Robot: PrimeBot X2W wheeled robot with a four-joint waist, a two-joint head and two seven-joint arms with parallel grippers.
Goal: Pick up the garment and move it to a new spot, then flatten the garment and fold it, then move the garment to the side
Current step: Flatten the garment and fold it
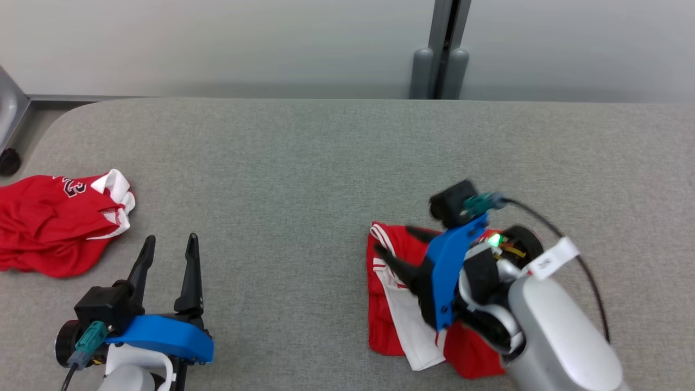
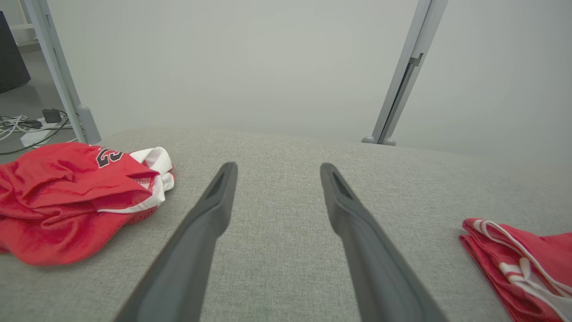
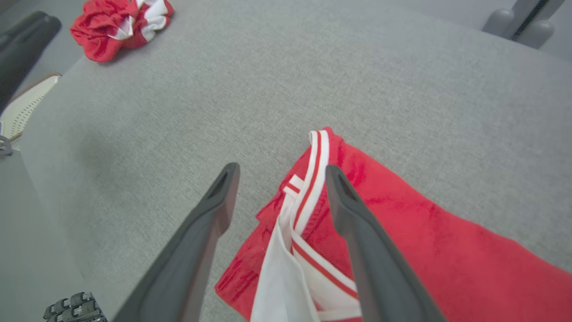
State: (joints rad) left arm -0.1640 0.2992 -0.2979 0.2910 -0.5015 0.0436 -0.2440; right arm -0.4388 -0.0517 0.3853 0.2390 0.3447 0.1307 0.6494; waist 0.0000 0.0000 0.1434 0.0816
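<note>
A folded red garment [image 1: 385, 320] with white stripes lies flat on the grey table [image 1: 304, 163], at the near right. My right gripper [image 1: 395, 241] hovers over its left corner, open; in the right wrist view its fingers [image 3: 353, 223] straddle the striped hem of the garment [image 3: 424, 241] without clamping it. My left gripper [image 1: 170, 239] stands open above bare table at the near left, nothing between its fingers [image 2: 210, 219]. The garment's edge [image 2: 527, 255] shows at the lower right of the left wrist view.
A second red garment [image 1: 49, 228] with white trim and a printed number lies crumpled at the table's left edge [image 2: 58, 201] [image 3: 111, 27]. A grey post [image 1: 445, 60] stands behind the table's far edge. Open table lies between the two garments.
</note>
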